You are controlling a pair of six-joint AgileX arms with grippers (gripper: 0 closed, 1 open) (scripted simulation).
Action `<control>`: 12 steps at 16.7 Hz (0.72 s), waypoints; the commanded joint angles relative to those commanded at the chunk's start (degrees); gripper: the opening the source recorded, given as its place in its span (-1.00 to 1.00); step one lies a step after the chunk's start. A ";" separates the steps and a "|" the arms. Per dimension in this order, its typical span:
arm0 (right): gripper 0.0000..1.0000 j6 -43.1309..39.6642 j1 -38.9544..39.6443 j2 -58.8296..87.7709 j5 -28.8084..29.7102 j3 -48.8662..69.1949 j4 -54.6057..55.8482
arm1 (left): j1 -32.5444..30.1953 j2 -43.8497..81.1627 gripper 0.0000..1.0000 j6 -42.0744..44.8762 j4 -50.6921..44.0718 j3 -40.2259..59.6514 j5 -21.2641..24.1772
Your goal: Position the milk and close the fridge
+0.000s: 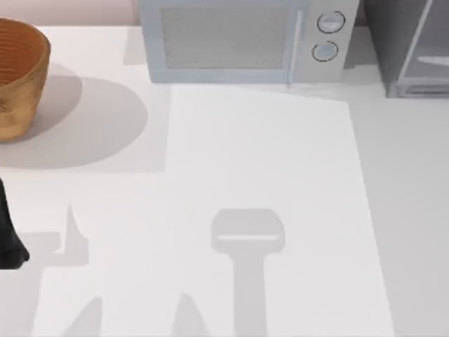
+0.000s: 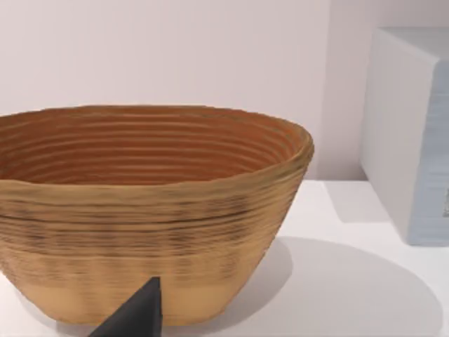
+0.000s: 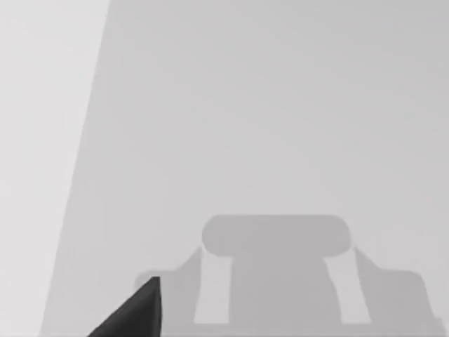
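Observation:
The fridge (image 1: 412,49) stands at the table's back right corner, a grey cabinet with pale edge trim, cut off by the frame. I cannot tell how its door stands. The milk is out of view. My left arm (image 1: 8,239) is a dark shape at the table's left edge. A dark tip of my left gripper (image 2: 133,316) points at the woven basket (image 2: 147,210) close in front of it. In the right wrist view, a dark tip of my right gripper (image 3: 133,312) hangs above bare white table (image 3: 245,126), over its own shadow.
A pale blue-grey microwave (image 1: 238,38) with two round dials stands at the back centre, left of the fridge. The brown woven basket (image 1: 17,77) sits at the back left. Arm and gripper shadows fall across the white table (image 1: 266,154) near the front.

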 joint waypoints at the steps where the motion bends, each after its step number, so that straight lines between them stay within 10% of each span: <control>1: 1.00 -1.19 -1.17 1.19 -0.81 0.66 -0.34 | 0.00 0.00 1.00 0.00 0.00 0.00 0.00; 12: 1.00 -51.77 -48.40 52.62 -25.69 20.13 -6.01 | 0.00 0.00 1.00 0.00 0.00 0.00 0.00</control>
